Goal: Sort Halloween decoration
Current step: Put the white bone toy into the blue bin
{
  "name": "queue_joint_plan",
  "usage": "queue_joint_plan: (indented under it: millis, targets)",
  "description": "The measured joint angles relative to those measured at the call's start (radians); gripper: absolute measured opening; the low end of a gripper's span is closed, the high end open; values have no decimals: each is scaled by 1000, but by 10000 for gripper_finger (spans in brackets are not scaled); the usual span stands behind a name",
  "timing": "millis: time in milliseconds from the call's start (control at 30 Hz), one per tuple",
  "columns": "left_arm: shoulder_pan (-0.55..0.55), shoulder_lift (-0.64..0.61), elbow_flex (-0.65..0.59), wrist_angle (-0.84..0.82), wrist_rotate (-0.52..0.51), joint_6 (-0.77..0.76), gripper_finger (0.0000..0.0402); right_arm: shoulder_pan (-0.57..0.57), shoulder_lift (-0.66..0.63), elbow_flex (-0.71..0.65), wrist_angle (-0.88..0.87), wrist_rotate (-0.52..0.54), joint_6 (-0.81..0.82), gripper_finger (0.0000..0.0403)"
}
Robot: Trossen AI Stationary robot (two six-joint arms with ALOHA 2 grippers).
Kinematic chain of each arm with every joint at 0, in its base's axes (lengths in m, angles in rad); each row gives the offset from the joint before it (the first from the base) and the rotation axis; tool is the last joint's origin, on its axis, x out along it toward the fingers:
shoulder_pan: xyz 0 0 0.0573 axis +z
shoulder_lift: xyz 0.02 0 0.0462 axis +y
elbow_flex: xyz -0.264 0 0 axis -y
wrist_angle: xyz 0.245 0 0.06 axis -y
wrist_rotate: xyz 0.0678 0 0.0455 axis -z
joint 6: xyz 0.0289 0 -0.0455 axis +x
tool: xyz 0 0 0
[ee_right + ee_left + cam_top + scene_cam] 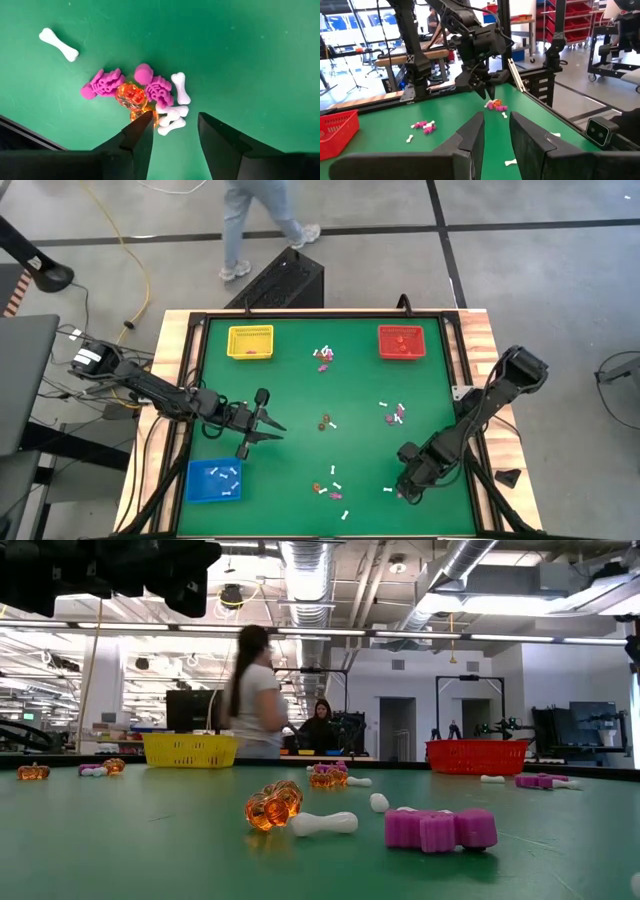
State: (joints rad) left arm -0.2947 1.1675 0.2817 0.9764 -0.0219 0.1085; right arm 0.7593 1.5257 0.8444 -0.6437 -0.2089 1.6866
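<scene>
The Halloween decoration lies scattered over the green table (300, 395) as tiny trinkets. My right gripper (175, 120) is open and points down over a small heap near the table's near right corner. The heap holds two purple skeletons (102, 82), two orange pumpkins (131, 95) and white bones (179, 87). In the left wrist view the right gripper (485, 90) hangs just above that heap (495, 105). My left gripper (262, 438) waits open and level over the table's left half, with nothing between its fingers. My right gripper comes from above. One fingertip (144, 122) stands at an orange piece (142, 114) on the edge of the heap, and I cannot tell whether it touches it. The other finger is over bare table.
A yellow tray (250, 342) stands at the far left, a red tray (401, 342) at the far right and a blue tray (214, 480) with white bones at the near left. More trinkets lie at the far middle (323, 358), the right middle (395, 415) and the near middle (328, 490). A person walks beyond the far edge.
</scene>
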Motion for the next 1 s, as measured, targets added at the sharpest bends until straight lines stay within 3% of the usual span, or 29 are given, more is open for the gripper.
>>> queue_joint_plan:
  millis: [667,1000]
  targets:
    - [0,0,0,-30,0,3,81,11,108,3,71,-30,-1,168]
    - [0,0,0,-29,-1,3,81,12,75,-2,68,0,-21,90]
